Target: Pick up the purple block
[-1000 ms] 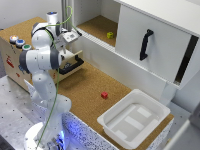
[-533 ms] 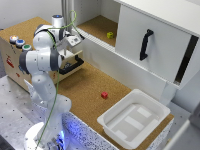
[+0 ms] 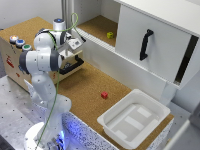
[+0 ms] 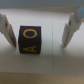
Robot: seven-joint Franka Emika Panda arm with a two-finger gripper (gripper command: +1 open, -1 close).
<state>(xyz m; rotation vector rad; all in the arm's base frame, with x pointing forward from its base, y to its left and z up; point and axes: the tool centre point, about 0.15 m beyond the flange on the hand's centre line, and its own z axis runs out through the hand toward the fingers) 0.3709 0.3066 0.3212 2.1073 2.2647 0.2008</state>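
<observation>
The purple block [image 4: 30, 40] has yellow letters on its faces and rests on a pale surface in the wrist view. My gripper [image 4: 38, 45] is open, with one white finger [image 4: 7, 29] to one side of the block and the other [image 4: 70, 29] to the opposite side, both apart from it. In the exterior view the gripper [image 3: 75, 44] hangs over the wooden box at the exterior view's left. The arm hides the block there.
A small red block [image 3: 104, 95] lies on the cork floor. A white tray [image 3: 132, 120] stands at the exterior view's lower right. A yellow-green block [image 3: 110, 35] sits on the back shelf. A white cabinet door with a black handle [image 3: 145, 44] stands open. The wooden box carries coloured buttons [image 3: 19, 42].
The gripper has moved slightly down and toward the exterior view's right over the wooden box. Nothing else has moved.
</observation>
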